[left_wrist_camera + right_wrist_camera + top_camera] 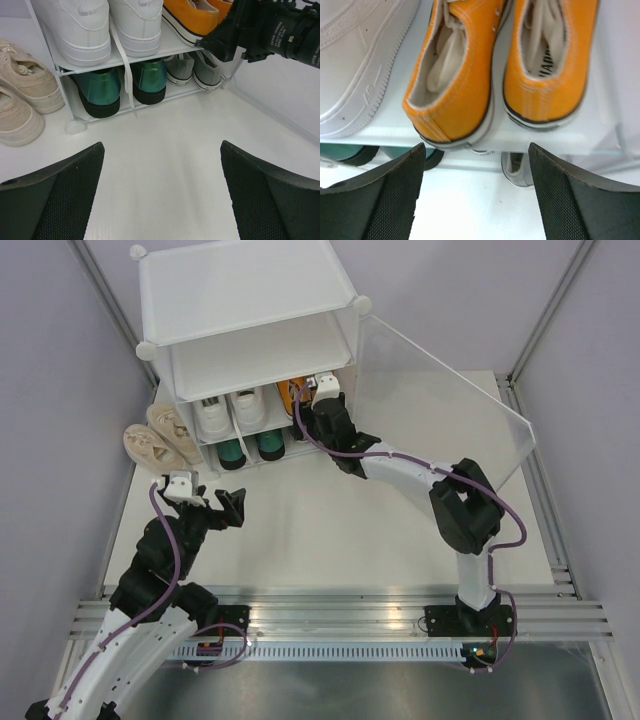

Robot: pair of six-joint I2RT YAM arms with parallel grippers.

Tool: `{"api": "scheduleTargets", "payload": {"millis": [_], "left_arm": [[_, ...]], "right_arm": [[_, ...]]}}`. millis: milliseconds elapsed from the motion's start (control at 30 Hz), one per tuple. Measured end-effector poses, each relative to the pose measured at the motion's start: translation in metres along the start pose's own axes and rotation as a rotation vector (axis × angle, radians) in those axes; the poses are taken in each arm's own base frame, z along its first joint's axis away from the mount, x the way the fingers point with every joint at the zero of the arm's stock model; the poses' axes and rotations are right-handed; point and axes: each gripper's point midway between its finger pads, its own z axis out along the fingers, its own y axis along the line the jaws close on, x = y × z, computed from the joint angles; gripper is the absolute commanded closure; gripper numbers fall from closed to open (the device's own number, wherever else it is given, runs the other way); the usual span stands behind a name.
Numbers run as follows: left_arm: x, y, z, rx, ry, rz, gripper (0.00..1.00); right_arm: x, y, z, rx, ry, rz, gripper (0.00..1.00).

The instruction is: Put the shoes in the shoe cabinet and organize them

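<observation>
Shelving: tall white translucent plastic shoe cabinet (245,300) with round corner knobs stands at the far left of the white table (330,540), its clear hinged door panel (450,390) swung out to the right. On the lowest tier, heels outward, a dark green pair with black soles (120,87) sits at left and a grey canvas pair with white soles (195,70) at right. On the tier above, a white leather pair (100,25) sits at left and an orange canvas pair with white soles (495,65) at right, heels at the shelf's front edge. One loose white lace (127,75) hangs from the white pair down across the green heels. A beige lace-up pair (160,435) lies on the table just beside the cabinet's left side, outside it. The right gripper (477,200) is at the front of the orange pair's shelf, its black fingers spread wide just in front of and below the two heels and nothing between them; it holds no shoe. The left gripper (160,195) hovers over bare table in front of the cabinet, well apart from it, jaws fully spread and empty, pointing toward the lower tiers.
</observation>
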Motion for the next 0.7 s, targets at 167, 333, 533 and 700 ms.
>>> {"api": "scheduleTargets", "payload": {"millis": [167,333,533,700], "left_arm": [[0.0,0.0,0.0,0.0,0.0,0.005,0.0],[0.0,0.0,0.0,-0.001,-0.001,0.006,0.0],[-0.002,0.001,-0.002,0.001,-0.01,0.003,0.0],[-0.005,0.001,-0.004,0.003,-0.026,-0.003,0.0]], "right_arm": [[-0.004,-0.009,-0.03,-0.025,-0.009,0.039,0.19],[-0.016,-0.007,-0.059,-0.082,-0.026,0.067,0.31],[-0.048,0.004,-0.08,-0.153,-0.079,0.086,0.6],[-0.095,0.006,-0.094,-0.16,-0.167,0.092,0.64]]}}
